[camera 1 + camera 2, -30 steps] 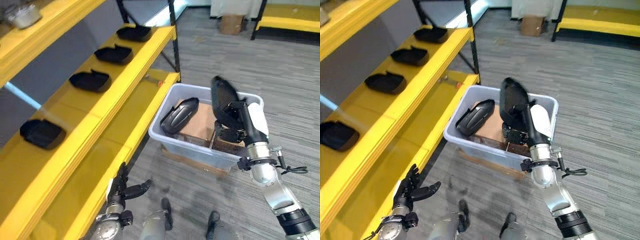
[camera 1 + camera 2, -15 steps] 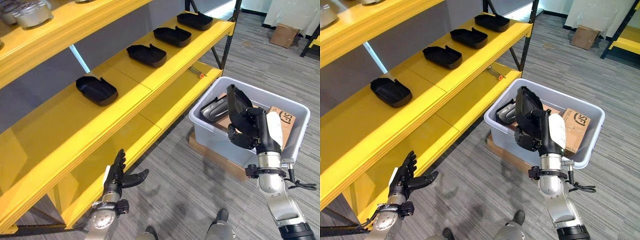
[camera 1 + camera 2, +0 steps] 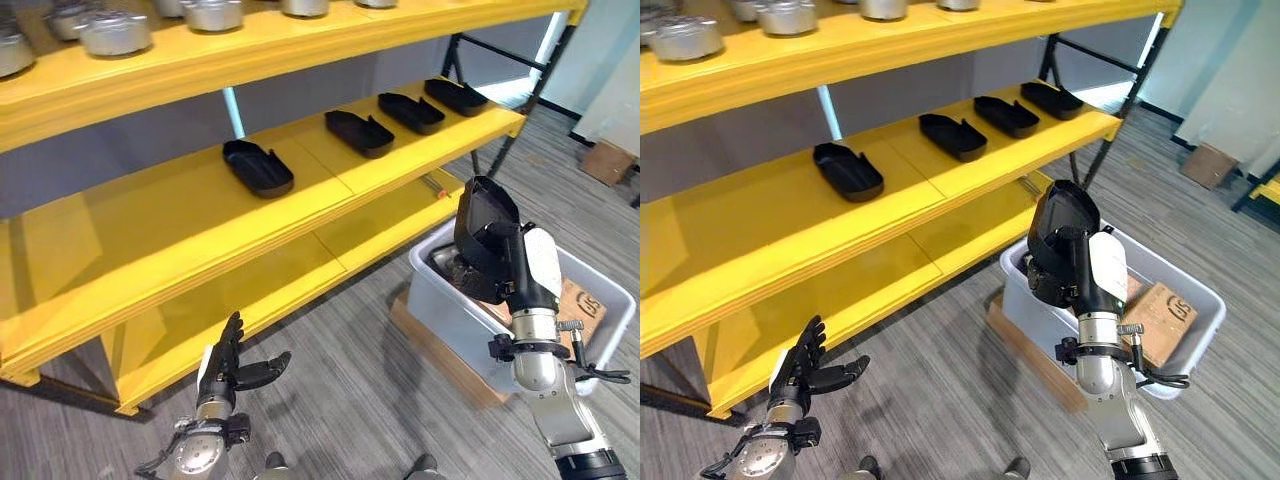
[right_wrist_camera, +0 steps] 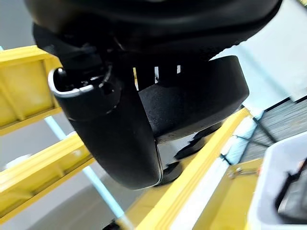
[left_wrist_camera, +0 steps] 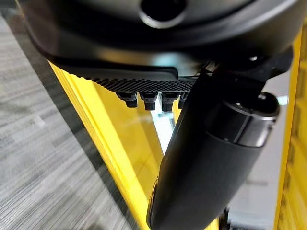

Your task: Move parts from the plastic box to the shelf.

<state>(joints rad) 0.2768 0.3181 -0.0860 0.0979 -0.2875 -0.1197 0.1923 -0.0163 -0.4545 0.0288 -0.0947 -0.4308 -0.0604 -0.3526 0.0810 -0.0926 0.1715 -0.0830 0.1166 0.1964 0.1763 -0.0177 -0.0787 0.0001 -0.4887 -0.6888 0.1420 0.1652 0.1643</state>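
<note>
While four black parts (image 3: pixel 259 166) line the shelf (image 3: pixel 150 225), the right hand (image 3: pixel 497 262) clutches a fifth part (image 3: pixel 482 215).

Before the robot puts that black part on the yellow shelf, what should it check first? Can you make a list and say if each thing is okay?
1. Right hand has the black part gripped: ok, fingers curl round it and hold it up above the plastic box.
2. Free spot on the middle shelf: ok, bare yellow board lies left of the four black parts already in a row.
3. Left hand out of the way: ok, it is open and low by the bottom shelf, holding nothing.
4. Part close enough to set down: not ok, it is apart from the shelf.
5. Which way up the part is facing: cannot tell.
</note>
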